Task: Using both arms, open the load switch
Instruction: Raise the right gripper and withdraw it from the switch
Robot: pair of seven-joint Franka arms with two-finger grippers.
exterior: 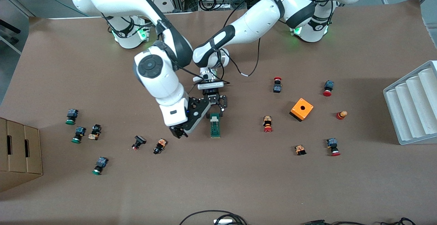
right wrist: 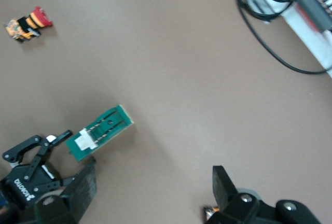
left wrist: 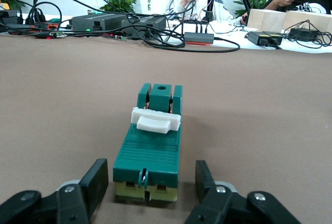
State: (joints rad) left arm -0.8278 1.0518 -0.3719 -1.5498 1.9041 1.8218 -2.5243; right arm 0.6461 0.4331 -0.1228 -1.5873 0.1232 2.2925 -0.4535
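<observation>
The load switch is a narrow green block with a white piece near its end farther from the front camera, lying flat mid-table. In the left wrist view the load switch runs away from the camera. My left gripper is low at that end, open, its fingers either side of the block with small gaps. The right wrist view shows the switch and the left gripper at its end. My right gripper hangs open and empty beside the switch, toward the right arm's end.
An orange box with a hole sits toward the left arm's end among several red-capped push buttons. Green-capped buttons lie toward the right arm's end, two small buttons near my right gripper. A grey rack and a cardboard box flank the table.
</observation>
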